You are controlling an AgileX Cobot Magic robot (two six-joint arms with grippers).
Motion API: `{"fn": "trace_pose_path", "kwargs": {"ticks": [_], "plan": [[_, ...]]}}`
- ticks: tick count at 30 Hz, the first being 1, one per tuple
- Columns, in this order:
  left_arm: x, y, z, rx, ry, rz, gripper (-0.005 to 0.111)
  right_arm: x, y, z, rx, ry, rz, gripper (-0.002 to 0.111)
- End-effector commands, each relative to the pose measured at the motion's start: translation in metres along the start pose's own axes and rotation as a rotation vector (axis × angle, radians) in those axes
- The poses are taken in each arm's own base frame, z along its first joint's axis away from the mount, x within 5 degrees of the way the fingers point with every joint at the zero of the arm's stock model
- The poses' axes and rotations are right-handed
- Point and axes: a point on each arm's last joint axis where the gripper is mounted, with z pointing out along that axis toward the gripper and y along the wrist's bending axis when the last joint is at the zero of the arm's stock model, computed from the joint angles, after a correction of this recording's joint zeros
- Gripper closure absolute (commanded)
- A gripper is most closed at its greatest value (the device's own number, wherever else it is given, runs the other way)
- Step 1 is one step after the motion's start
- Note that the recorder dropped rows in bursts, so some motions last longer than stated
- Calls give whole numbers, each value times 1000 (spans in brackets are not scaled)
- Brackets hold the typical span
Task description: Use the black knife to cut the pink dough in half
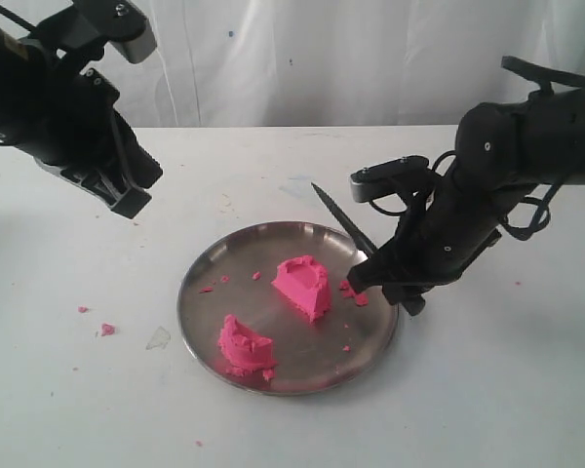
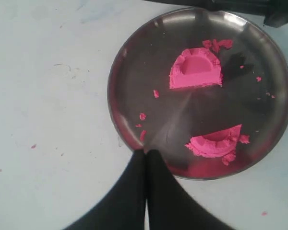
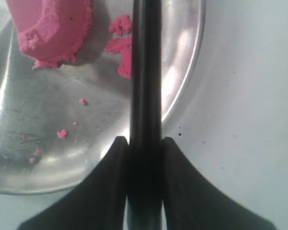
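Holding the slim matte black knife (image 1: 339, 218) clamped in my right gripper (image 3: 145, 142), right of centre; pink dough (image 1: 302, 285) lies as two crumbly hollowed halves on the shiny round plate (image 1: 263, 239); left gripper (image 1: 129, 200) pinched together, upper left.
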Motion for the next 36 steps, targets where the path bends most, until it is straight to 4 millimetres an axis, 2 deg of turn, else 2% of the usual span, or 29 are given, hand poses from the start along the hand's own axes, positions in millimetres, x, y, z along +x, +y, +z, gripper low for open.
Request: {"fn": "trace_pose_path", "kwargs": {"ticks": [1,11,22,36], "plan": [[3,-4,-1,25,18,-40,107,-1,1,2,-38,-2,11,108],[4,-5,-1,35,32,-40,107,0,-1,26,-42,31,14,108],[4,-5,-1,35,32,-40,107,-2,8,27,-141,0,-28,108],[4,-5,-1,36,34,-42,107,2,6,48,-149,55,-29,108]]}}
